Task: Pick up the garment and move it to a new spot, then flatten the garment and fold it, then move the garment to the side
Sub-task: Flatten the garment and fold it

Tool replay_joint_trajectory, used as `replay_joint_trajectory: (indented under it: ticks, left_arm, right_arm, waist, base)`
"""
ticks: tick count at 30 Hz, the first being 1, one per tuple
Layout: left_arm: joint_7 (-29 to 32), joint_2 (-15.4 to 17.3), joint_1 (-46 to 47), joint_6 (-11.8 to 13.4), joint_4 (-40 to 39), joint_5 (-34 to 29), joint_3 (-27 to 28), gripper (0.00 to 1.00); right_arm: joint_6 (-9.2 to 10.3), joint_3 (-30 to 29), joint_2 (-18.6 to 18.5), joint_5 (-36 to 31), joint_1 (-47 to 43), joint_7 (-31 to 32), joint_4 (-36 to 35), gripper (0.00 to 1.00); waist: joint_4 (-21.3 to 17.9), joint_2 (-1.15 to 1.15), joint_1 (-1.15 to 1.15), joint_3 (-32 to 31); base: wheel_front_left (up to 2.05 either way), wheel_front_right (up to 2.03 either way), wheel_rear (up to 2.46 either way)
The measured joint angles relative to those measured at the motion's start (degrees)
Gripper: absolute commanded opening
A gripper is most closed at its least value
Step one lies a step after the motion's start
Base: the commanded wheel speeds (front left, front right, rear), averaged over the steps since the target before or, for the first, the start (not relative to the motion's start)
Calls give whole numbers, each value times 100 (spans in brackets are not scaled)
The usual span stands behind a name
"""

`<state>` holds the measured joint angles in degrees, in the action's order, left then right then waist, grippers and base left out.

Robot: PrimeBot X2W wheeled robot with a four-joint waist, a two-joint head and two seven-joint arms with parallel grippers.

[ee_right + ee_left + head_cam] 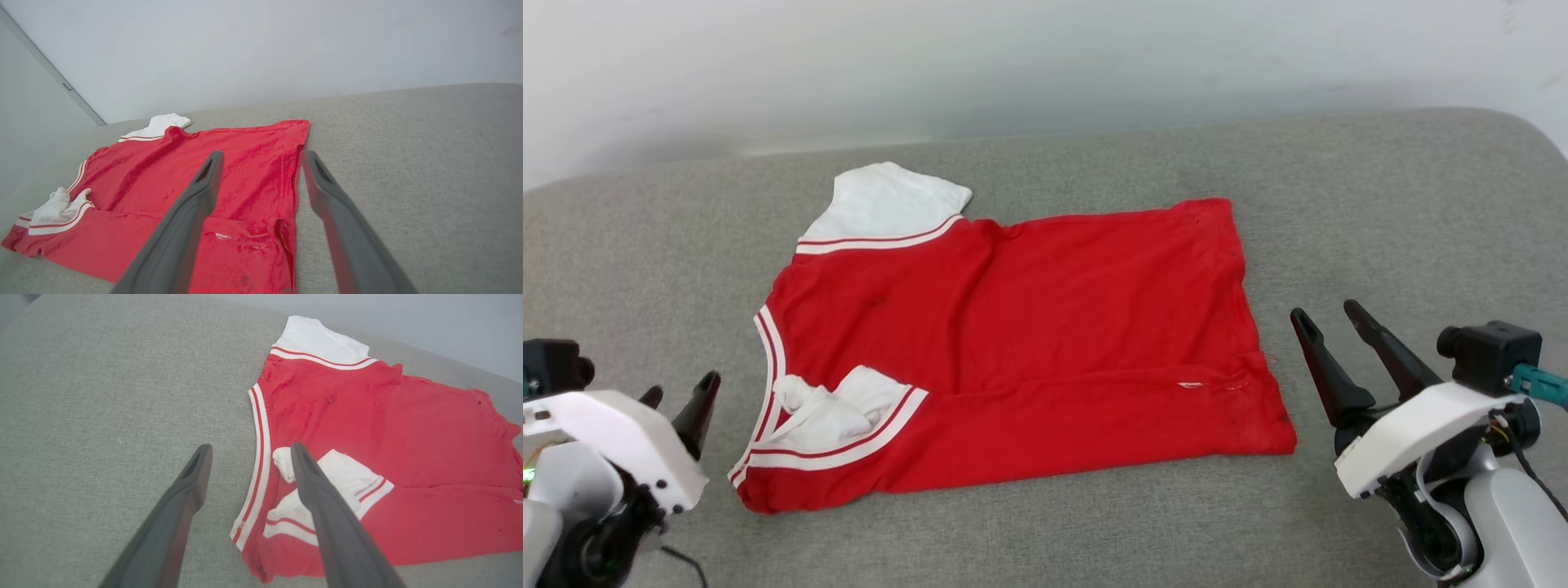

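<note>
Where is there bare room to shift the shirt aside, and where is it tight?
Bare grey cushion lies right of the shirt, beyond the right gripper, and left of its collar, beyond the left gripper. The strip between shirt and wall is thin, and the near edge in front is narrow too.

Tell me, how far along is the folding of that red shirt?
Looks partway: the red jersey lies spread on the grey cushion, its near edge and sleeve folded over. In hand: nothing; the left gripper and right gripper are open, off the cloth. Left: the far white sleeve sticks out; more folding, then moving aside.
</note>
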<state>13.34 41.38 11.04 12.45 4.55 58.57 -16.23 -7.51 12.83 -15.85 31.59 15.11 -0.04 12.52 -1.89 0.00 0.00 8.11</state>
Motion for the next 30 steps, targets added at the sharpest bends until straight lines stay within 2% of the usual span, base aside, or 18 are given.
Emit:
replay_joint_trajectory:
  ticks: [3, 10, 16, 22, 23, 24, 25, 26, 30]
  left_arm:
    - [542, 324, -279, 146, -301, 221, 27, 100]
    - [1449, 681, -886, 477, -828, 756, 62, 100]
    - [1683, 623, -1012, 622, -833, 993, 51, 100]
    - [1830, 404, -892, 534, -463, 1194, 7, 100]
    - [1859, 392, -853, 517, -423, 1213, -8, 82]
    - [1869, 372, -815, 481, -390, 1218, -24, 46]
    - [1864, 327, -782, 458, -358, 1218, -34, 19]
    - [1847, 288, -744, 420, -320, 1218, -53, 0]
    - [1722, 132, -657, 269, -178, 1185, -136, 0]
  right_arm:
    - [0, -136, 66, -71, -196, 73, -171, 100]
    - [1, -400, 257, -227, -503, 339, -633, 100]
    - [1, -465, 346, -241, -506, 463, -844, 100]
    - [0, -472, 359, -203, -476, 557, -879, 100]
    - [0, -487, 357, -181, -476, 561, -877, 100]
    - [0, -512, 352, -167, -476, 564, -868, 100]
    - [1, -546, 342, -144, -477, 594, -846, 100]
    - [1, -576, 330, -127, -480, 614, -828, 100]
    - [1, -671, 285, 67, -484, 843, -758, 100]
  waist:
    - [-92, 0, 0, -114]
    - [-280, 0, 0, 24]
    - [-401, 0, 0, 361]
    - [-521, 0, 0, 659]
    - [-544, 0, 0, 684]
    - [-563, 0, 0, 704]
    - [-572, 0, -1, 716]
    - [-571, 0, 0, 716]
    - [-550, 0, 0, 650]
  base:
    - [0, 0, 0]
    - [0, 0, 0]
    - [0, 0, 0]
    - [0, 0, 0]
    - [0, 0, 0]
    - [0, 0, 0]
    - [0, 0, 0]
    - [0, 0, 0]
    - [0, 0, 0]
